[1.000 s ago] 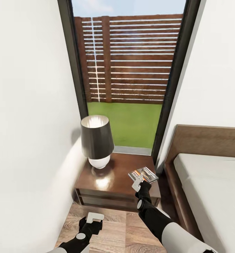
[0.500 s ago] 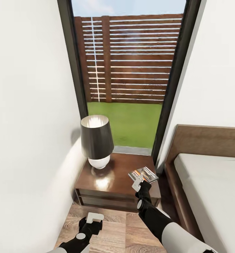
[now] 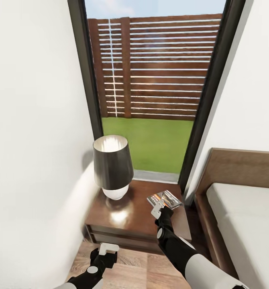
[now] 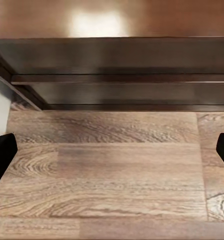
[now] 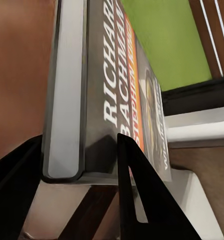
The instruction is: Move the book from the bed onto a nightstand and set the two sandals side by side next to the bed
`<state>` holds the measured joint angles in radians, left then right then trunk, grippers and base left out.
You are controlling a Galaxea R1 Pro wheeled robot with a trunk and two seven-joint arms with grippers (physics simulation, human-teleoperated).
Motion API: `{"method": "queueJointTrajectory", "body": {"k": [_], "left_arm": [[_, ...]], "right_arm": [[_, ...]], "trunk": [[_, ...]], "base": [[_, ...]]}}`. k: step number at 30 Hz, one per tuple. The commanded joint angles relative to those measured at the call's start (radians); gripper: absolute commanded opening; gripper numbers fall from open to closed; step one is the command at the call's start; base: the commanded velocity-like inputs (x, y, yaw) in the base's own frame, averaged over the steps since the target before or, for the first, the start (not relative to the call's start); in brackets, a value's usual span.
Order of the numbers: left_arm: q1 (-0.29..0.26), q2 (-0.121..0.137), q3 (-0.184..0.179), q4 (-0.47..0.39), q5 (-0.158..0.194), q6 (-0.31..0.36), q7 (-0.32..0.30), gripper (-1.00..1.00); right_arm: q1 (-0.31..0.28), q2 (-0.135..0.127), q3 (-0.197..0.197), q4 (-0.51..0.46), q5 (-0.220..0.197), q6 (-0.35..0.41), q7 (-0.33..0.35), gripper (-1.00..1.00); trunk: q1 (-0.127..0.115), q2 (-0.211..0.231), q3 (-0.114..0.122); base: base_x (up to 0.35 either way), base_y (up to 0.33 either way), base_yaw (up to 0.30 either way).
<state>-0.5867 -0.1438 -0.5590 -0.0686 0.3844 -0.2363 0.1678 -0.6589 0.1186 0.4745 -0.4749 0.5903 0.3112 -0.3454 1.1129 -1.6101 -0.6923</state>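
My right gripper [image 3: 157, 208] is shut on the book [image 3: 165, 199], a thin dark paperback with an orange band. It holds the book over the back right part of the glossy dark-brown nightstand [image 3: 130, 218]. In the right wrist view the black fingers [image 5: 137, 195] clamp the edge of the book [image 5: 112, 90], with the white lettering visible. I cannot tell whether the book touches the top. My left gripper [image 3: 105, 249] hangs open, low over the plank floor in front of the nightstand [image 4: 112, 60]. The bed [image 3: 247, 224] lies to the right. The sandals are out of view.
A dark-shaded lamp [image 3: 112, 166] with a white base stands on the nightstand's back left. A tall black-framed window [image 3: 150, 92] is behind it, and a white wall [image 3: 34, 140] is close on the left. The wooden headboard [image 3: 243, 168] rises right of the nightstand.
The whole head view has shifted slightly, so the camera moved. Both arms and the gripped book keep their places.
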Motion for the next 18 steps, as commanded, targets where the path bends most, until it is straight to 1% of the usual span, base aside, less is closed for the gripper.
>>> {"method": "queueJointTrajectory", "body": {"k": [1, 3, 5, 7, 9, 10, 11, 12, 13, 18], "left_arm": [[-0.001, 0.0, -0.009, 0.001, 0.007, -0.003, 0.004, 1.0], [-0.001, 0.0, -0.009, 0.001, 0.007, -0.003, 0.004, 1.0], [0.004, 0.001, -0.007, 0.002, 0.007, -0.011, 0.006, 1.0], [0.024, 0.005, -0.006, 0.002, 0.005, -0.015, 0.007, 1.0], [0.061, 0.008, -0.007, 0.001, 0.001, -0.019, 0.009, 1.0], [0.069, 0.009, -0.007, 0.0, 0.0, -0.023, 0.009, 1.0], [0.083, 0.011, -0.007, 0.0, 0.0, -0.036, 0.009, 1.0], [0.106, 0.013, -0.007, 0.001, -0.001, -0.069, 0.009, 1.0], [0.111, 0.013, -0.008, 0.001, -0.002, -0.075, 0.009, 1.0], [0.129, 0.013, -0.01, 0.001, -0.002, -0.094, 0.015, 1.0]], "right_arm": [[-0.001, -0.001, 0.005, -0.001, 0.008, 0.009, -0.003, -1.0], [-0.001, -0.001, 0.006, -0.001, 0.008, 0.009, -0.003, -1.0], [-0.001, -0.001, 0.005, -0.001, 0.008, 0.009, -0.003, -1.0], [-0.001, -0.001, 0.004, -0.001, 0.008, 0.009, -0.003, -1.0], [-0.001, -0.001, 0.004, -0.002, 0.008, 0.009, -0.003, -1.0], [-0.001, -0.001, 0.004, -0.002, 0.008, 0.009, -0.003, -1.0], [-0.001, -0.001, 0.004, -0.002, 0.008, 0.009, -0.003, -1.0], [-0.001, -0.001, 0.004, -0.002, 0.008, 0.009, -0.003, -1.0], [-0.001, -0.001, 0.004, -0.002, 0.008, 0.008, -0.004, -1.0], [-0.001, -0.002, 0.003, -0.002, 0.007, 0.007, -0.004, -1.0]], "trunk": [[0.0, 0.0, -0.001], [0.0, 0.0, 0.0], [0.0, 0.0, 0.0], [0.0, 0.0, 0.0], [0.0, 0.0, 0.0], [0.0, 0.0, 0.0], [0.0, 0.0, 0.0], [0.0, 0.0, 0.0], [0.0, 0.0, 0.0], [0.019, -0.035, -0.016]], "base": [[0.035, 0.0, 0.229], [0.023, 0.0, 0.203], [0.006, 0.0, 0.06], [0.003, 0.0, 0.027], [0.001, 0.0, 0.013], [0.001, 0.0, 0.008], [0.001, 0.0, 0.005], [0.0, 0.0, 0.002], [0.0, 0.0, 0.002], [0.0, 0.0, 0.0]]}}
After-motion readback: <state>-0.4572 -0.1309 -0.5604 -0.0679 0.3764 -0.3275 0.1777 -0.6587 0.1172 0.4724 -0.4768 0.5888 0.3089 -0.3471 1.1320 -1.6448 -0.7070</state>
